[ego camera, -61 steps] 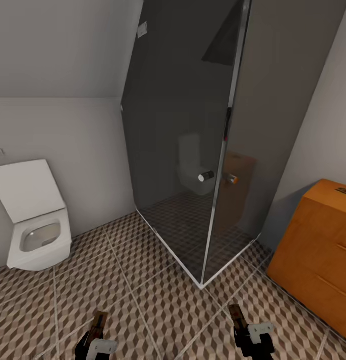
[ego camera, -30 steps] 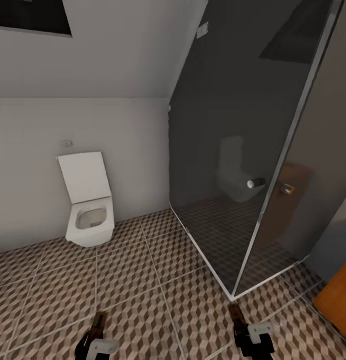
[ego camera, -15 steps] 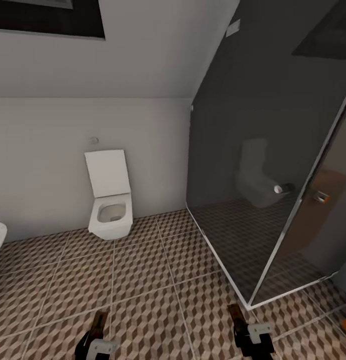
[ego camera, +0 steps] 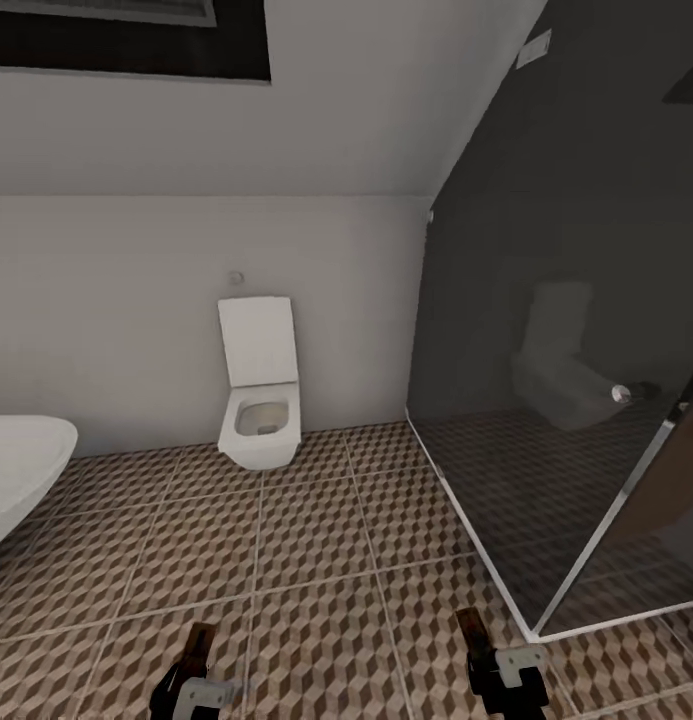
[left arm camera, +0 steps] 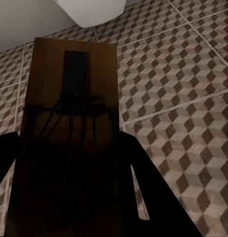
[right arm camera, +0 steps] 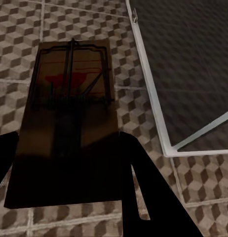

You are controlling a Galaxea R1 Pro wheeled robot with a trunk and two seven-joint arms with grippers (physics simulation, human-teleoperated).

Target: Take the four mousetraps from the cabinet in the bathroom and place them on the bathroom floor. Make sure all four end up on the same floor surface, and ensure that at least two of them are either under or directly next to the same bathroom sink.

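Here, each gripper clamps a mousetrap above open bathroom floor [ego camera: 316,540].
Left gripper [ego camera: 193,672] and its mousetrap [left arm camera: 69,123]; right gripper [ego camera: 491,655] and its mousetrap [right arm camera: 69,118] beside the shower-glass edge [ego camera: 486,570]; toilet [ego camera: 259,400] ahead.

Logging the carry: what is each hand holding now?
Left hand: shut on a mousetrap.
Right hand: shut on a mousetrap.

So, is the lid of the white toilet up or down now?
Up. The square white toilet by the back wall has its flat white lid standing upright against the wall, and the open bowl shows below it.
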